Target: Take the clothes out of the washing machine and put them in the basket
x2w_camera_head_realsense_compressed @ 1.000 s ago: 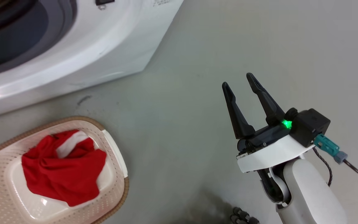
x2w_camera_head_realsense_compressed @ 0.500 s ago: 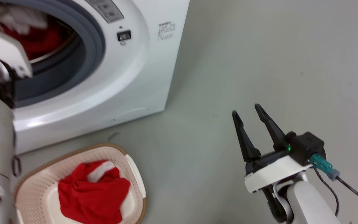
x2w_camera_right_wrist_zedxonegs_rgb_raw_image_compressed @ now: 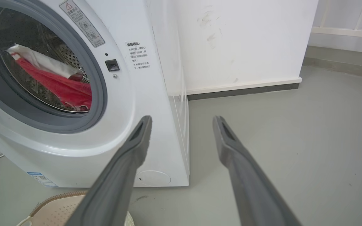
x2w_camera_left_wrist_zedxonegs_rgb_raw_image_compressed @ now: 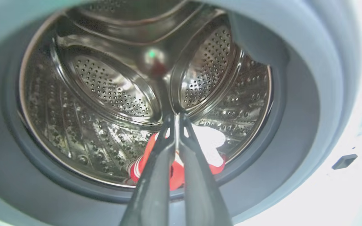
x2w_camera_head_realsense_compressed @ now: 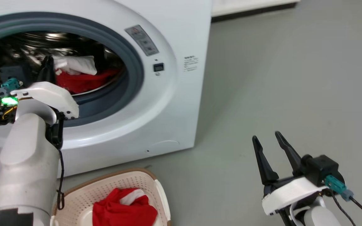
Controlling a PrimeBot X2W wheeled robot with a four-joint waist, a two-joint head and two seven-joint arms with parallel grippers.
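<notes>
Left gripper (x2w_camera_left_wrist_zedxonegs_rgb_raw_image_compressed: 177, 118) has entered the washing machine (x2w_camera_head_realsense_compressed: 181, 103), jaws together — right gripper (x2w_camera_head_realsense_compressed: 266, 135), jaws apart — label (x2w_camera_head_realsense_compressed: 191, 64) illegible.

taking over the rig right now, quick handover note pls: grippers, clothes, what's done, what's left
Left gripper: shut, looks empty, pointing into the drum towards the red-and-white garment lying at its bottom.
Right gripper: open, empty, over the floor.
Done: one red garment is in the basket.
Left: open the left gripper, grab the garment in the drum, drop it in the basket.
</notes>
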